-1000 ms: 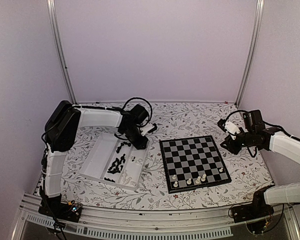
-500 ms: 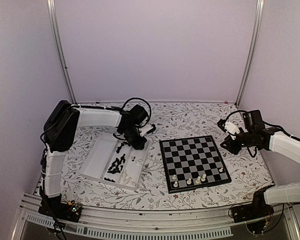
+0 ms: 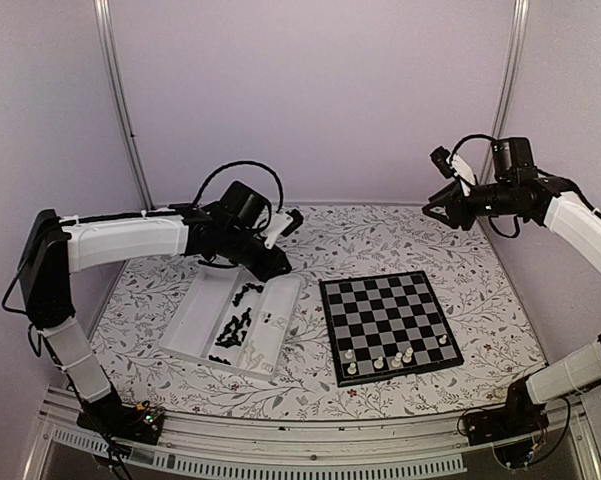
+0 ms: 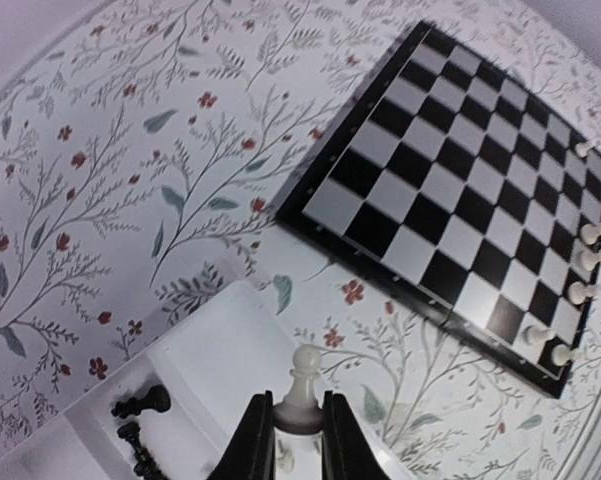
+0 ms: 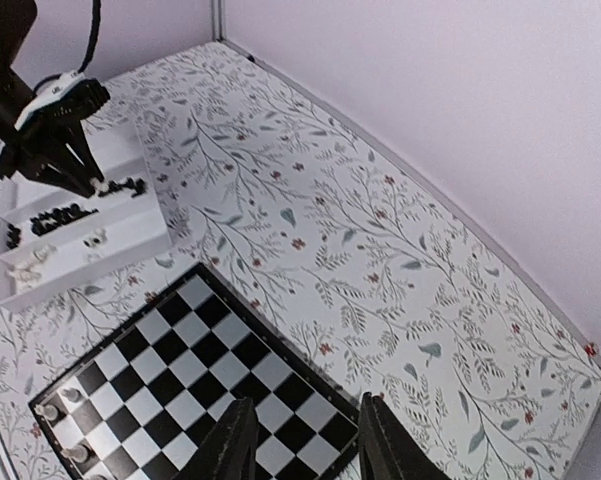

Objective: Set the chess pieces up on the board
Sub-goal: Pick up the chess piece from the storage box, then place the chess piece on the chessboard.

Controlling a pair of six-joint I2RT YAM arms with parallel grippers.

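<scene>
left end effector (image 4: 300, 432) clamped narrow on white pawn (image 4: 303, 378), above far end of tray (image 3: 195, 318) | right end effector (image 5: 305, 445) parted, empty, high over bench (image 3: 380, 235) beyond board (image 3: 388, 318) | several white pieces (image 3: 396, 359) on board's near rows | black pieces (image 3: 232, 330) in tray

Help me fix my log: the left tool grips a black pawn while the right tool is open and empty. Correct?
Not quite. The pawn in the left tool is white, not black, as the left wrist view shows. The right tool is indeed open and empty.
</scene>
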